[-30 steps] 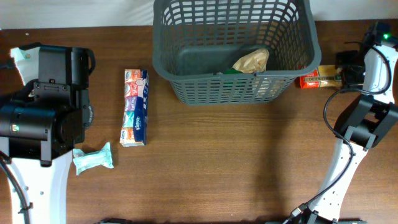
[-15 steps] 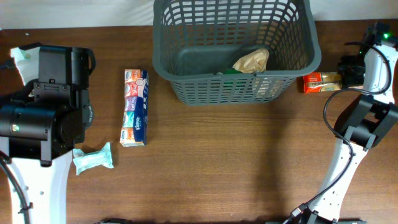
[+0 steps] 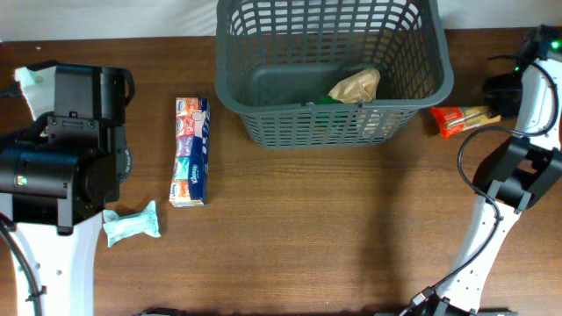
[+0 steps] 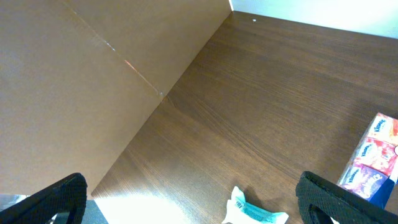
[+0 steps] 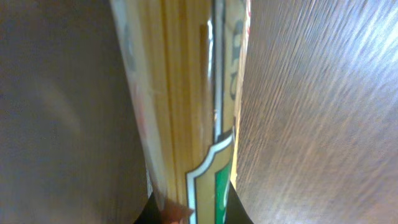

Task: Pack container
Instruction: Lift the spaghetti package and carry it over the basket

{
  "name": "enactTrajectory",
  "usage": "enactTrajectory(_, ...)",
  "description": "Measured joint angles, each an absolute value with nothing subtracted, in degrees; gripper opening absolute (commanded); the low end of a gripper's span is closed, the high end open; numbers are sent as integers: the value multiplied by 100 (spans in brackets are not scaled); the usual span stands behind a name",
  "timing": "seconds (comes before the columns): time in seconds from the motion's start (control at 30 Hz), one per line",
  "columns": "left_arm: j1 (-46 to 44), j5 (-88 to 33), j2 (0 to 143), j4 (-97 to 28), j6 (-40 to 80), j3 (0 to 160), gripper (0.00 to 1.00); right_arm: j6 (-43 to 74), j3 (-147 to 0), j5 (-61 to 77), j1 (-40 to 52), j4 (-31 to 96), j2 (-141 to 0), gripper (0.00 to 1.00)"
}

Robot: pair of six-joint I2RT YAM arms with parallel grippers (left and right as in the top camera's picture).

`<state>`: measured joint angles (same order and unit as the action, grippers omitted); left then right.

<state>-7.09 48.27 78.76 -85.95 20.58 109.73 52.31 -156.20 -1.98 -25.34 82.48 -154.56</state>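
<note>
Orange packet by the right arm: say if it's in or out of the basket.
Out: the orange packet is outside the basket, past its right wall, pinched by the right gripper.

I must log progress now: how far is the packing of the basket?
Done: a brown bag already lies in the basket. In hand: the right gripper is shut on an orange packet beside the basket. Remaining: the tissue pack and the teal pouch lie on the table; the left gripper is open, empty.
</note>
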Motion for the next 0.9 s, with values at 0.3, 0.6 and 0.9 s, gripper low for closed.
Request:
enactTrajectory(0.3, -709, 4827, 7876, -8593, 2058, 10973, 99, 4185, -17342, -469, -2539, 8449, -14234, 4)
enactTrajectory(0.6, -709, 4827, 7876, -8595, 2058, 10973, 100, 3892, -17992, -445, -1516, 7900, -11775, 4)
enactTrajectory(0.9, -709, 4827, 7876, -8595, 2056, 10973, 100, 3068, -17817, -314, 320, 7677, -11937, 4)
